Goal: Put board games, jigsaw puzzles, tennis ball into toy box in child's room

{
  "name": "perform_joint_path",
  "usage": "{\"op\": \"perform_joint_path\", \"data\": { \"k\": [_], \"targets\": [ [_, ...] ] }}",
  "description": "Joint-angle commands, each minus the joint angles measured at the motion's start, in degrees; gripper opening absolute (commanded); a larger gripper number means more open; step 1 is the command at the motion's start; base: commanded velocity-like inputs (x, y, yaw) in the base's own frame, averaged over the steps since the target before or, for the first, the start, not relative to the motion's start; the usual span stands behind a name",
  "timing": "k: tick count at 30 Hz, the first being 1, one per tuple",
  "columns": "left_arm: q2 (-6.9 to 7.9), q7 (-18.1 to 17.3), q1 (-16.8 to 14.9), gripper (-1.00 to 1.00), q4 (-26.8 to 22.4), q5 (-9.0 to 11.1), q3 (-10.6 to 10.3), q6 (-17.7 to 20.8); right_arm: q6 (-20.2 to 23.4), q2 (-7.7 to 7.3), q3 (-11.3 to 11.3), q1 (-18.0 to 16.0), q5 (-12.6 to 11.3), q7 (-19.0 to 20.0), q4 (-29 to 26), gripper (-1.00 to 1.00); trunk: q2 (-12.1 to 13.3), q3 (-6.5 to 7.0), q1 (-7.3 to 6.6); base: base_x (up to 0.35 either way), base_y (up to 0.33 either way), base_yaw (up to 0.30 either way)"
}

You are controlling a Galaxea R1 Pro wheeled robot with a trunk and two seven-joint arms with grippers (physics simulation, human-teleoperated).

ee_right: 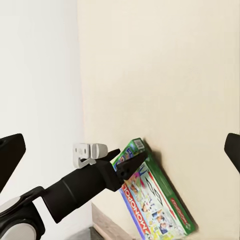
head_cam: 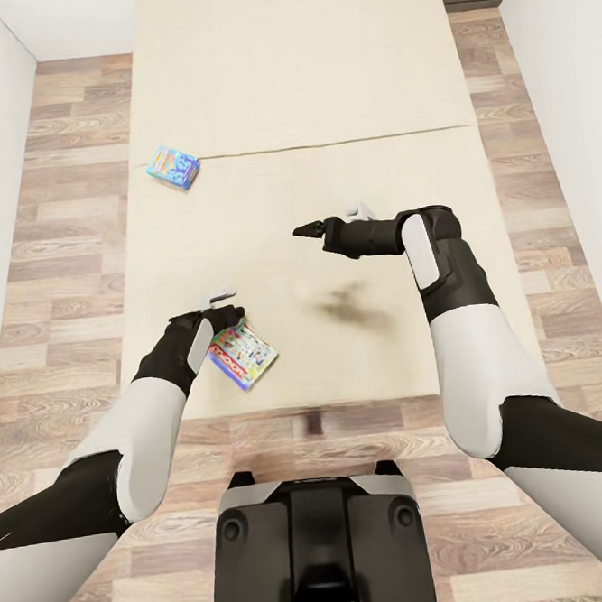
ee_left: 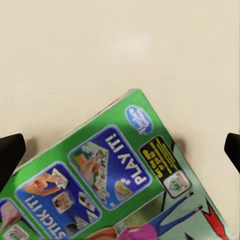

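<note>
Board games lie on the bed, two of them. The nearer one, a pale green game box printed in many colours, sits close to the foot edge of the beige mattress cover, on the robot's left. In the right wrist view this green box is tipped, one long edge lifted off the cover, and the black fingers of the left gripper reach it at its upper corner. In the head view the left gripper is at the box's top-left corner, partly hidden by its own wrist. The left wrist view looks straight down on the box's printed face, with dark fingertips at either side of the picture, set wide apart; I cannot tell whether they pinch the box.

Further up the bed, the right gripper hangs above bare mattress, pointing towards the robot's left, with its shadow on the cover below it. Its black fingertips show at the two edges of the right wrist view, spread wide with nothing between them.

Farthest off, the small blue game box lies flat near the bed's left edge, over a seam across the cover. Wooden floor runs along both sides of the bed.
</note>
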Motion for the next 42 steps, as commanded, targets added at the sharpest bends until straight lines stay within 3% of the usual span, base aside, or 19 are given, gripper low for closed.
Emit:
{"op": "perform_joint_path", "data": {
  "k": [1, 10, 19, 42],
  "targets": [
    [-0.07, 0.09, -0.02, 1.0, -0.1, 0.02, 0.28, 0.32, 0.32, 0.06, -0.26, -0.04, 0.18, 0.27, -0.01, 1.0, -0.09, -0.06, 0.02, -0.156, 0.0, 0.0],
    [-0.07, 0.1, -0.04, 1.0, -0.1, 0.06, 0.28, 0.34, 0.32, 0.06, -0.25, -0.04, 0.18, 0.27, 0.0, 1.0, -0.09, -0.06, 0.02, -0.131, -0.01, 0.0],
    [-0.07, 0.12, -0.03, 1.0, -0.1, 0.08, 0.26, 0.33, 0.32, 0.06, -0.22, -0.04, 0.2, 0.25, 0.0, 1.0, -0.09, -0.06, 0.02, -0.009, -0.176, 0.0],
    [-0.07, 0.06, -0.02, 1.0, -0.1, 0.09, 0.26, 0.32, 0.32, 0.06, -0.22, -0.04, 0.25, 0.27, 0.0, 1.0, -0.09, -0.06, 0.02, 0.0, -0.038, 0.0]
  ]
}}
